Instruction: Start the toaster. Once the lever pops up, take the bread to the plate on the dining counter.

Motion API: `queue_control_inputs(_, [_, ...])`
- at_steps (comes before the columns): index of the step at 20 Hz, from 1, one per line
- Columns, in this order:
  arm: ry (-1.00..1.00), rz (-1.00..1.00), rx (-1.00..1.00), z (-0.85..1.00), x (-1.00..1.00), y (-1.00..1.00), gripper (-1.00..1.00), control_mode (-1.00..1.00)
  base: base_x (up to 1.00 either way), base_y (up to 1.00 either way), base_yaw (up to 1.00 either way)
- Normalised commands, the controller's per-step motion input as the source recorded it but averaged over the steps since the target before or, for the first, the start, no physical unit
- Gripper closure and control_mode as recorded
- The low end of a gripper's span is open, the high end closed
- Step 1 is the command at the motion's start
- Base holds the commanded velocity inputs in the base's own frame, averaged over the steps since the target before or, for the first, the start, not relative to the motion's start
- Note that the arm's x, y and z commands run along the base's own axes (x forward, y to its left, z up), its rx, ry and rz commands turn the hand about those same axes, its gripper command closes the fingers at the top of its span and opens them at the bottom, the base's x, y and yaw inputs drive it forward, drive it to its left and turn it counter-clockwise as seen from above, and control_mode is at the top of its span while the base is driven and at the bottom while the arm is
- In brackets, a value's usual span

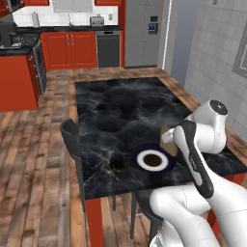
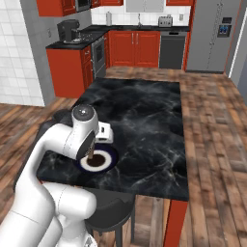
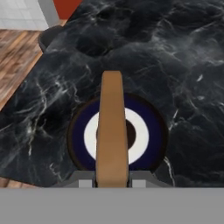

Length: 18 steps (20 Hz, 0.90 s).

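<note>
My gripper (image 3: 112, 180) is shut on the bread (image 3: 112, 131), a thin brown slice held on edge. It hangs just above the plate (image 3: 158, 131), which has a dark blue rim and a white ring round a dark centre. That plate (image 1: 136, 159) sits near the front edge of the dining counter (image 1: 116, 111), with its black marble top. From the right base view the bread (image 2: 91, 153) points down at the plate (image 2: 112, 155) below my hand. In the left base view the bread (image 1: 167, 137) peeks out behind my forearm. The toaster (image 1: 97, 21) stands far back on the kitchen worktop.
A dark chair (image 1: 71, 137) stands at the counter's left side, and a dark stool (image 2: 108, 212) sits under its near edge. Red cabinets (image 1: 70, 49), a dishwasher (image 1: 108, 48) and a grey fridge (image 1: 142, 31) line the far wall. Wood floor surrounds the counter.
</note>
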Motion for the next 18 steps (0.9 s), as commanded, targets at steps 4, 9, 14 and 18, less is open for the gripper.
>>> queue_control_inputs(4, [0.00, 0.00, 0.00, -0.23, 0.12, 0.18, 1.00, -1.00, 0.00, 0.00, 0.00])
queue_control_inputs(9, [0.00, 0.00, 0.00, -0.27, 0.17, 0.17, 1.00, -1.00, 0.00, 0.00, 0.00])
queue_control_inputs(14, [0.00, 0.00, 0.00, -0.28, 0.16, 0.09, 1.00, -1.00, 0.00, 0.00, 0.00])
queue_control_inputs(18, [0.00, 0.00, 0.00, -0.22, 0.14, 0.00, 1.00, -1.00, 0.00, 0.00, 0.00])
